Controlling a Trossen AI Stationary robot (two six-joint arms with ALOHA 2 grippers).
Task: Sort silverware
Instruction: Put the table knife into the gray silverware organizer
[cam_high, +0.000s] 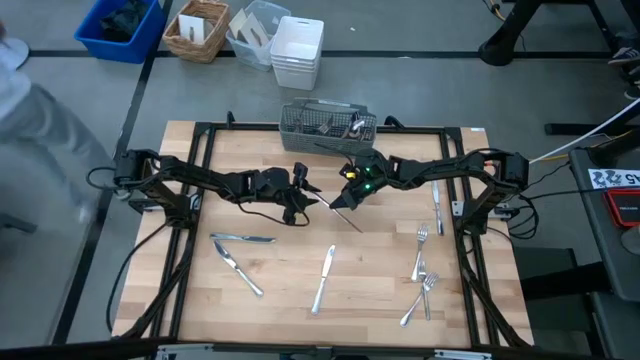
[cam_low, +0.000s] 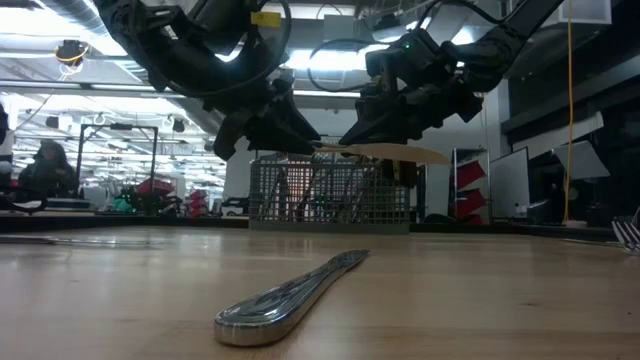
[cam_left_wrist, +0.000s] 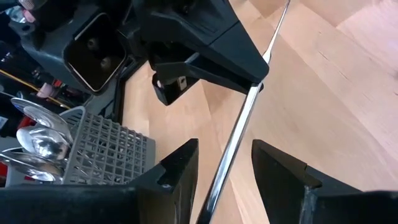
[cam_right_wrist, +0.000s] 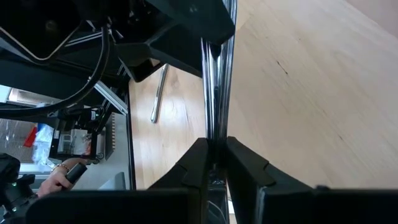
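A slim silver table knife (cam_left_wrist: 239, 134) hangs level above the middle of the table, in front of the grey wire-mesh caddy (cam_high: 328, 122). My right gripper (cam_right_wrist: 216, 142) is shut on it. My left gripper (cam_left_wrist: 225, 146) meets it from the other side. It is open, with one finger on either side of the knife's near end and a gap showing on both sides. In the high view the two grippers face each other, left (cam_high: 312, 200) and right (cam_high: 342, 203). More silverware (cam_left_wrist: 43, 140) stands in the caddy. My right gripper pinches the knife's shaft (cam_right_wrist: 214, 130) between its two fingers, about halfway along it. The fingers slant down from the table's right side and lie across the knife. The knife (cam_low: 385, 151) is lifted clear of the table and lies about level.
Loose silverware lies on the wooden table: knives at the near left (cam_high: 243, 240) and near middle (cam_high: 324, 278), forks at the near right (cam_high: 422, 285), and a knife by the right frame (cam_high: 437, 205). Bins (cam_high: 120, 28) stand beyond the far edge. A person's hand (cam_right_wrist: 62, 175) shows off the table.
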